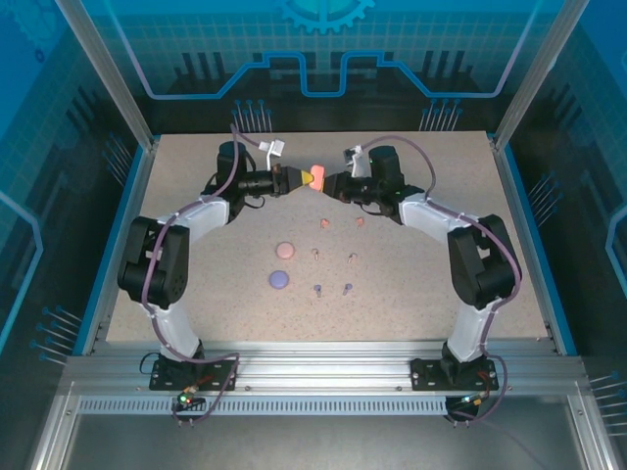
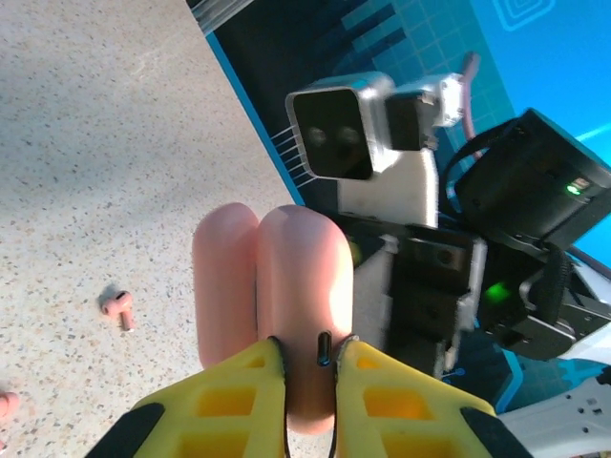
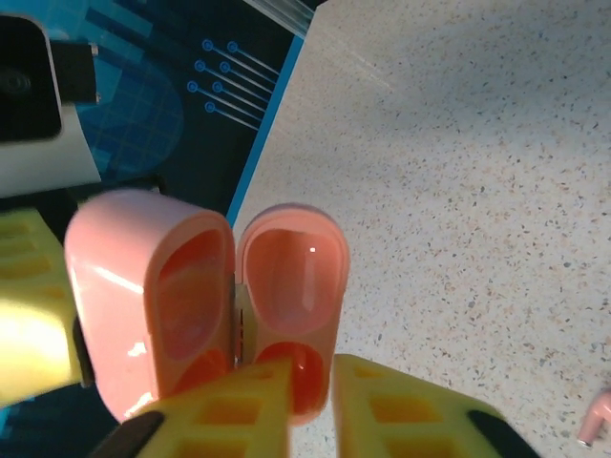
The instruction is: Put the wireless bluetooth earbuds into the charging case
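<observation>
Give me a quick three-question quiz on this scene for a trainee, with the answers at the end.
1. True or false: the coral case is closed.
2. How many earbuds lie on the table? A four, B six, C two.
3. What colours are the two cases resting on the table?
Key: 1 false, it hangs open, gripped by the left gripper and the right gripper. 2 B. 3 a pale pink case and a purple case.
</observation>
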You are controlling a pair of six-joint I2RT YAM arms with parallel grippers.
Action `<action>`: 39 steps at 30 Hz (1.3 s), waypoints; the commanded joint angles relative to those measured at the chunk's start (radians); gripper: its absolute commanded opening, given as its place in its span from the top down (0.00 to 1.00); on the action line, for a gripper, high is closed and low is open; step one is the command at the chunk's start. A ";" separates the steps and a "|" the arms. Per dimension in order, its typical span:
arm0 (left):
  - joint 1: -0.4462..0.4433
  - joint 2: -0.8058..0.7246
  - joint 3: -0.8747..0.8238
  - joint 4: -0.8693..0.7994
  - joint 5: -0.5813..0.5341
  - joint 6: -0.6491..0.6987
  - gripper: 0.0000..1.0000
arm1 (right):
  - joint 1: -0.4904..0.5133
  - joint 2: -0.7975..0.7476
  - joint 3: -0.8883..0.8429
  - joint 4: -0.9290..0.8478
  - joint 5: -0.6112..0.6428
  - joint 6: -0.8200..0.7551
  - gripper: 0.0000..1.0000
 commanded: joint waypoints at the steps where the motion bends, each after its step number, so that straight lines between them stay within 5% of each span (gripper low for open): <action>1: -0.015 0.039 -0.026 0.098 0.011 -0.051 1.00 | 0.005 0.057 0.039 0.080 -0.014 0.038 1.00; 12: 0.000 0.081 -0.075 0.183 -0.121 -0.119 1.00 | -0.009 0.088 0.063 -0.034 0.015 -0.016 1.00; 17: 0.040 0.033 -0.099 0.168 -0.187 -0.129 0.58 | -0.022 0.080 0.092 -0.174 0.053 -0.088 1.00; 22: 0.057 -0.020 -0.054 -0.016 -0.168 -0.018 0.32 | -0.031 0.076 0.151 -0.327 0.094 -0.188 1.00; 30: 0.069 0.002 0.056 -0.245 -0.153 0.110 0.21 | -0.043 0.107 0.238 -0.472 0.125 -0.288 1.00; 39: 0.069 0.104 0.335 -0.701 -0.043 0.396 0.15 | -0.050 0.101 0.341 -0.727 0.159 -0.560 1.00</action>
